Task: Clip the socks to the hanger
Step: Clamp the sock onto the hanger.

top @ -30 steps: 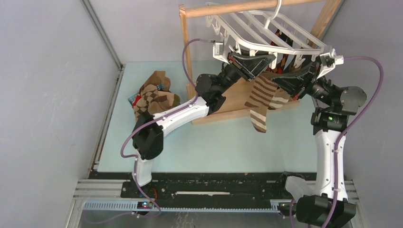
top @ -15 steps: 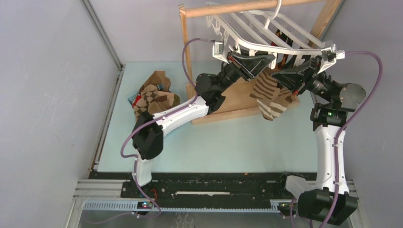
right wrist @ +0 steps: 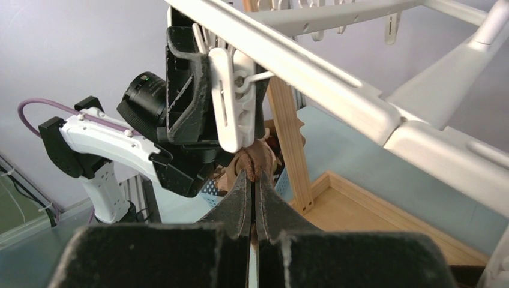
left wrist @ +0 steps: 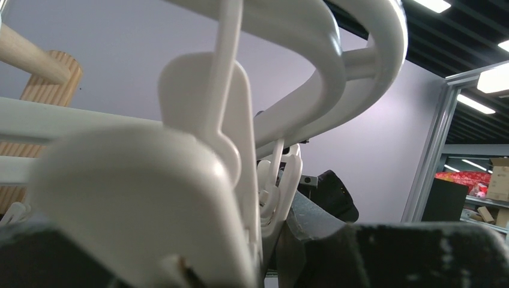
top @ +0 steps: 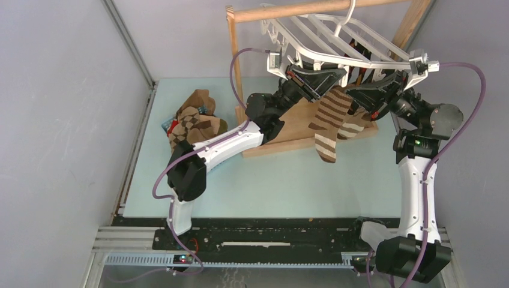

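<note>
Brown-and-cream striped sock (top: 329, 123) hanging lengthwise under the white hanger (top: 324, 39). Half a second earlier it was bunched up toward the right; its toe now reaches lower over the wooden base (top: 288, 135). The right gripper (right wrist: 253, 180) has its fingers pressed together on the sock's brown cuff, just below a white clip (right wrist: 231, 105), and sits slightly higher than before. The left gripper (top: 333, 81) pinches that clip, its position unchanged. Other socks (top: 195, 120) lie heaped at the left of the table (top: 270, 180). The hanger hooks over the wooden rail (top: 288, 10).
</note>
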Robot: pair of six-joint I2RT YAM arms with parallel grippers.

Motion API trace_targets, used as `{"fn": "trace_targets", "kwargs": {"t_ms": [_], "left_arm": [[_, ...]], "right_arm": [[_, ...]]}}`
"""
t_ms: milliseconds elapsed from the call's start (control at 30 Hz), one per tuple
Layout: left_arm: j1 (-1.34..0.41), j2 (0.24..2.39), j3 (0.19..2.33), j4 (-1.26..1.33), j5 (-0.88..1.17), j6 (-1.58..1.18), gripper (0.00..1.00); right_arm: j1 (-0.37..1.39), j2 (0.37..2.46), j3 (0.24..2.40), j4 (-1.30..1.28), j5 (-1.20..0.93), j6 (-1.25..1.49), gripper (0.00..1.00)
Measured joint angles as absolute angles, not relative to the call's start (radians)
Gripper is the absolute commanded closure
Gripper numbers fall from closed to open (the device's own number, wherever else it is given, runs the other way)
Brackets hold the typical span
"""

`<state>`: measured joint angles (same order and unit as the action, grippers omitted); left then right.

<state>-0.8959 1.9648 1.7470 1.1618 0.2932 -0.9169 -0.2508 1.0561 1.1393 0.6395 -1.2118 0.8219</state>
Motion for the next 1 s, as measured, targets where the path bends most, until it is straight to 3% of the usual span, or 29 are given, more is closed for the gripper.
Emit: {"fn": "trace_targets", "kwargs": {"t_ms": [1000], "left_arm": [[-0.893,2.0,1.768,1.189,0.321,-0.955,0.96]], "right_arm": [[-0.256,1.084,1.164,0.604,-1.194,0.857,1.0]]}}
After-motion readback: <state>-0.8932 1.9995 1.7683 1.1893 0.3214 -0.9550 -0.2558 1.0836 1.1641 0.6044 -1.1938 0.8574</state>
